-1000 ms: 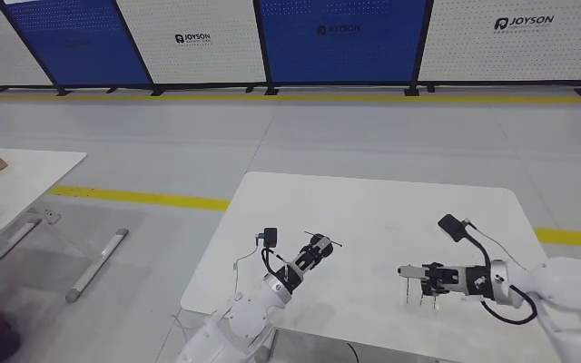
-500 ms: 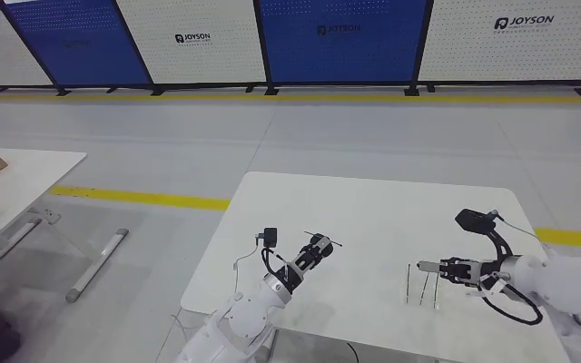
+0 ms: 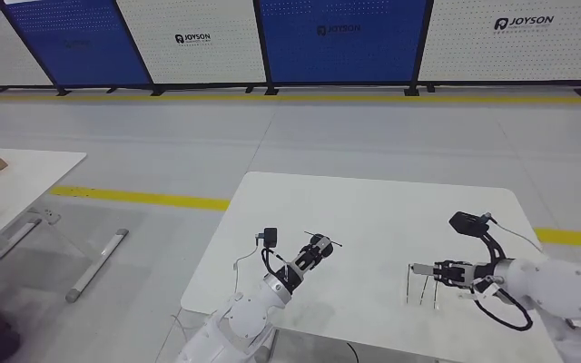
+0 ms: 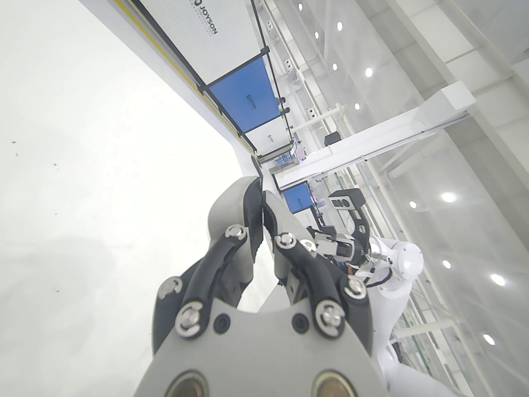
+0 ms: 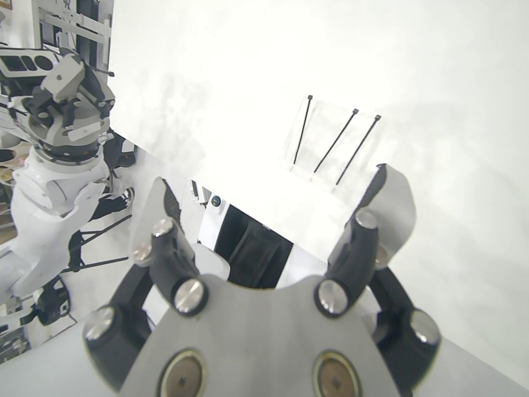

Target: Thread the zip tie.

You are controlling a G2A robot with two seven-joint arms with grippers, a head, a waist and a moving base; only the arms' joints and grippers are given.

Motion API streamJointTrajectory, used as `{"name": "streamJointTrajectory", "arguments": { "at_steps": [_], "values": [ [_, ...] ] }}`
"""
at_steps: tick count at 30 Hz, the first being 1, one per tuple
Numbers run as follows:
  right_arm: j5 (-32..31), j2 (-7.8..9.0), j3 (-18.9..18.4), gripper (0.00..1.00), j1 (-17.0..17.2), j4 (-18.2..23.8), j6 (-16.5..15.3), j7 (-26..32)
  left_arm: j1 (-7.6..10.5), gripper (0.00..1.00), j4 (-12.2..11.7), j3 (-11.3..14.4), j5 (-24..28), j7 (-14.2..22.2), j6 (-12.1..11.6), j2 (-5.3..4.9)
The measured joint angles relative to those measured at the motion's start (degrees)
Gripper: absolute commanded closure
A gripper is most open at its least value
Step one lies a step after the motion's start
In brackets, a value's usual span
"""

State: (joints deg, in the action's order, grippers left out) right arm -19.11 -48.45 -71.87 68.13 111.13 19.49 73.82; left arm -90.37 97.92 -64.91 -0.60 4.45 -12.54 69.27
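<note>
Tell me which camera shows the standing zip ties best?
The right wrist view: three black zip ties lean plainly in a clear stand. The top view gives only faint lines; the left wrist view faces elsewhere.

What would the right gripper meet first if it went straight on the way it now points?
Probably the clear stand with three zip ties, just ahead of the open right gripper, though depth is unclear.

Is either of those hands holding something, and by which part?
The left gripper pinches a black zip tie roughly mid-length, an end sticking out on each side. The right gripper holds nothing.
</note>
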Motion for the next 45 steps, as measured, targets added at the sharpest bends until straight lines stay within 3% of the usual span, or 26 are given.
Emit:
{"name": "streamJointTrajectory", "arguments": {
  "at_steps": [3,9,15,20,29,33,42,45],
  "values": [
    [-0.9,-0.56,2.5,0.00,-1.4,0.1,0.0,-0.3,0.00,1.00,0.0,0.0,0.0,0.0,0.0,0.00],
    [0.0,-2.39,8.5,0.00,-5.9,-5.7,0.0,-2.1,0.00,1.00,0.0,0.0,0.0,0.0,0.0,0.00],
    [3.3,-3.43,11.5,0.00,-6.0,-9.6,-2.3,-5.8,0.00,1.00,0.0,0.0,0.0,0.0,0.0,0.00],
    [7.1,-3.18,9.1,0.00,-2.1,-10.6,-5.3,-10.4,0.00,1.00,0.0,0.0,0.0,0.0,0.0,0.00],
    [9.2,-1.33,-0.7,0.00,8.4,-5.6,-8.0,-15.4,0.00,1.00,0.0,0.0,0.0,0.0,0.0,0.00],
    [7.3,-0.98,-1.5,0.00,8.8,-5.0,-7.7,-13.1,0.00,1.00,0.0,0.0,0.0,0.0,0.0,0.00],
    [6.9,-1.02,-1.2,0.00,8.9,-4.7,-7.9,-13.8,0.00,1.00,0.0,0.0,0.0,0.0,0.0,0.00],
    [4.2,-1.17,-0.2,0.00,9.2,-3.8,-5.9,-16.2,0.00,1.00,0.0,0.0,0.0,0.0,0.0,0.00]
  ]
}}
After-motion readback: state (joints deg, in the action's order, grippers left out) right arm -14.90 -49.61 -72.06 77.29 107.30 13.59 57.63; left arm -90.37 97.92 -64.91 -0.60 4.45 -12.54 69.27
